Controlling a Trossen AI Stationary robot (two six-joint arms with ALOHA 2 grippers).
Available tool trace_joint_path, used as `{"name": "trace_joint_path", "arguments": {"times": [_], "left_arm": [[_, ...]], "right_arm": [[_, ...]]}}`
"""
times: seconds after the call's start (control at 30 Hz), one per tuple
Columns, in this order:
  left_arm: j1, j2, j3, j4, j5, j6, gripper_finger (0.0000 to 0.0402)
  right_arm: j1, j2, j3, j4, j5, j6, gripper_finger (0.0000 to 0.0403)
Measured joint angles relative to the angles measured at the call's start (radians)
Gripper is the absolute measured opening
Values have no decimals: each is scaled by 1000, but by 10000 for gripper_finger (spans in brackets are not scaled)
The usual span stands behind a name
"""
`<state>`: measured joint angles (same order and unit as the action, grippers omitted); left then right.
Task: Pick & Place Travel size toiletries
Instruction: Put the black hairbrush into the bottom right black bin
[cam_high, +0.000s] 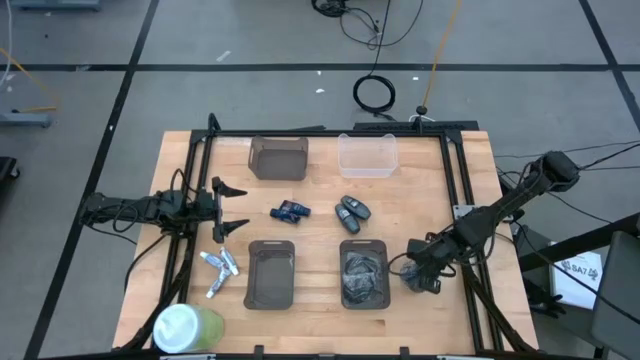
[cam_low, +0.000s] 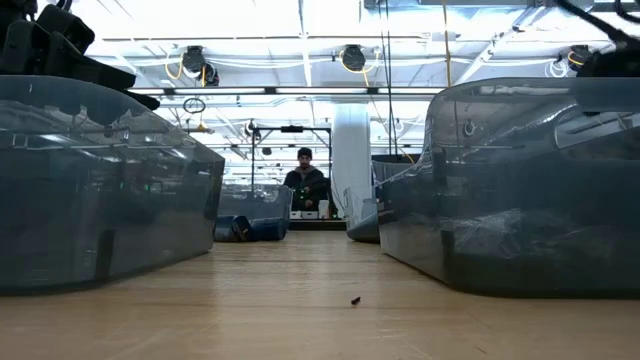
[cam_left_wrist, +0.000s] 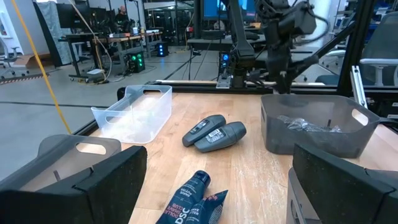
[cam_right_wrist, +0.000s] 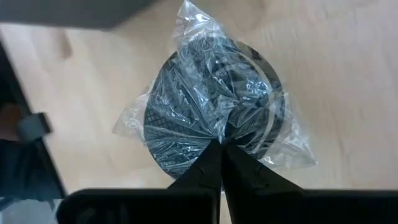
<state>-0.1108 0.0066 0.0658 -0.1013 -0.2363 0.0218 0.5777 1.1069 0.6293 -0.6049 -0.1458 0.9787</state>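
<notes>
From the right wrist, shut jaws pinch a plastic-wrapped dark disc (cam_right_wrist: 214, 109).

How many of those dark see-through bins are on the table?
3: one dark translucent plastic bin at the far edge, one near the front, and one beside it, holding crinkly bagged items.

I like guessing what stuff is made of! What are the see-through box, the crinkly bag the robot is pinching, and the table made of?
The see-through box looks like clear, slightly frosted hard plastic: you can see the table through its walls. The crinkly bag looks like thin shiny plastic film, with wrinkles and bright glints; the right gripper has its jaws shut on it. The table looks like pale wood with visible grain.
</notes>
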Motion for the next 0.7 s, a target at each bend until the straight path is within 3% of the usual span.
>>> {"name": "trace_joint_path", "arguments": {"times": [0.37,0.7], "left_arm": [[0,0,0,0,0,0,395],[0,0,0,0,0,0,395]], "right_arm": [[0,-148,3,101,46,-82,0],[20,-183,3,247,72,-176,0]]}}
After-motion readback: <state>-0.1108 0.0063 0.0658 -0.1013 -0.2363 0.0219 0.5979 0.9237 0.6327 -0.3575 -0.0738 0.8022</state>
